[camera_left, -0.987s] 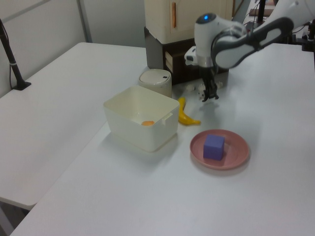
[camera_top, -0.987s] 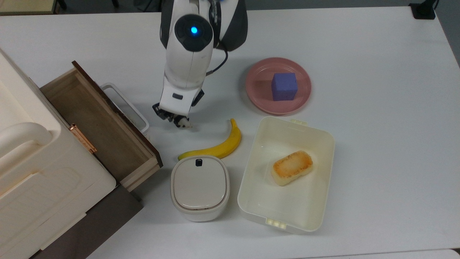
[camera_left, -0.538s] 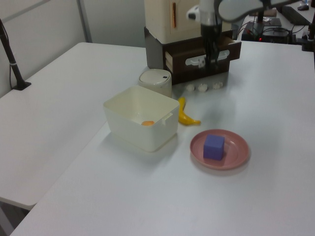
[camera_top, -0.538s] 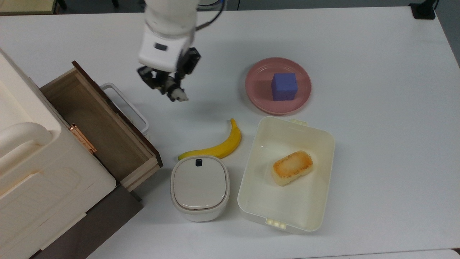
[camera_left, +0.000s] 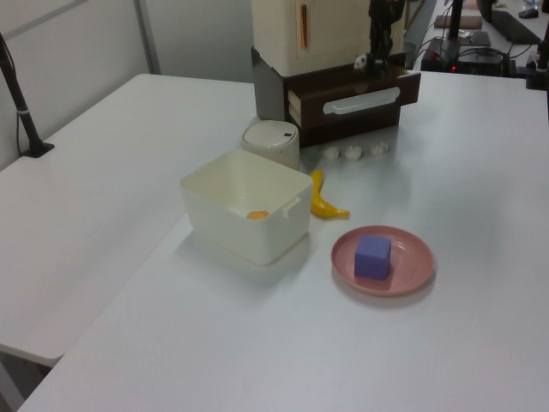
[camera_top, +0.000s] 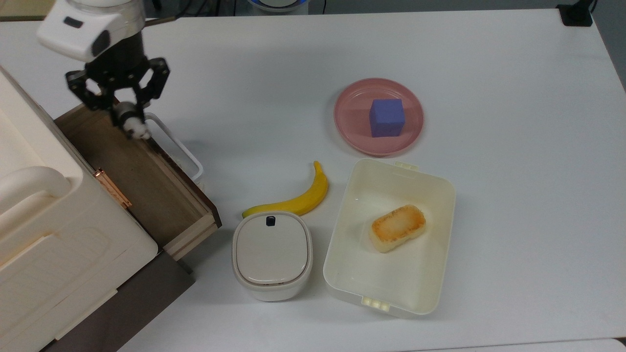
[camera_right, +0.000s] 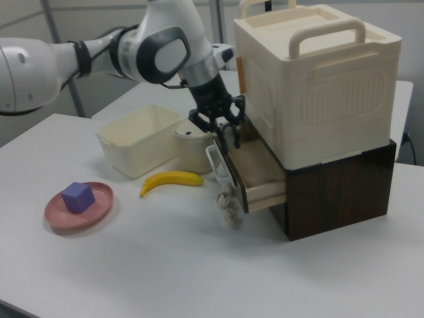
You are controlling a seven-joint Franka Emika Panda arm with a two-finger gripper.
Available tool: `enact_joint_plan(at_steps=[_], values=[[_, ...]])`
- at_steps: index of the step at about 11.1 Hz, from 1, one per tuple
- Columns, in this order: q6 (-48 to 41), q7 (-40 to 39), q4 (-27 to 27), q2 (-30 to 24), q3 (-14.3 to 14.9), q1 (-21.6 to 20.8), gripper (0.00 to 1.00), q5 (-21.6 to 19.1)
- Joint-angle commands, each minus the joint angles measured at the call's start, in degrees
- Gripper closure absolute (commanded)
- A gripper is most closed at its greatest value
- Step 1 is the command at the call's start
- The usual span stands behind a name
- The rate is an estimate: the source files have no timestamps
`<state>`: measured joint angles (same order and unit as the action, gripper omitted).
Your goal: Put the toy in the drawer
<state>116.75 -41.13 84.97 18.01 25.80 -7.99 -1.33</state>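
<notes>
The toy point(camera_top: 137, 129), a tiny black-and-white panda, hangs in my gripper point(camera_top: 126, 117), which is shut on it. In the top view it sits over the far end of the open drawer point(camera_top: 146, 186), just above the dark front panel and white loop handle point(camera_top: 178, 151). The left view shows the toy point(camera_left: 361, 62) above the drawer front point(camera_left: 313, 107), with the gripper point(camera_left: 376, 57) beside the cream cabinet. In the right view my gripper point(camera_right: 226, 132) hovers over the drawer point(camera_right: 255, 165); the toy is hidden there.
A banana point(camera_top: 298, 198), a lidded white container point(camera_top: 272, 254) and a cream tub point(camera_top: 430, 264) holding a toasted piece point(camera_top: 397, 227) lie to the top view's right of the drawer. A pink plate point(camera_top: 352, 129) carries a purple cube point(camera_top: 386, 117). Small white bits point(camera_left: 353, 152) lie below the handle.
My gripper lifted the toy off the table near the banana and carried it to the top view's left, from open table to above the drawer's front edge.
</notes>
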Motion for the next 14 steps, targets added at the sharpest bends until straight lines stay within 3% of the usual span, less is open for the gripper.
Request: enact_joint_plan(at_steps=[1,2,4,5,6,8,9,12,14], values=[[9.4,1.6,-0.4,5.4,0.5,1.9,0.72,-2.3],[9.6,1.9,-0.4,6.2,0.5,2.0,0.65,-2.2],[9.6,3.9,-0.4,6.2,0.3,1.7,0.34,-2.5],[9.4,7.2,-0.5,6.0,0.1,1.2,0.09,-2.6],[9.0,12.0,-0.6,4.9,-0.1,0.0,0.00,-2.4],[1.6,22.8,-0.5,0.2,-0.8,-1.7,0.00,-2.2],[-4.3,27.0,-0.7,-2.3,-2.8,-1.4,0.00,-2.3],[-18.8,44.1,-0.1,-10.4,-14.3,3.7,0.00,-1.8],[-23.0,46.1,1.5,-13.3,-22.2,8.9,0.00,-1.6]])
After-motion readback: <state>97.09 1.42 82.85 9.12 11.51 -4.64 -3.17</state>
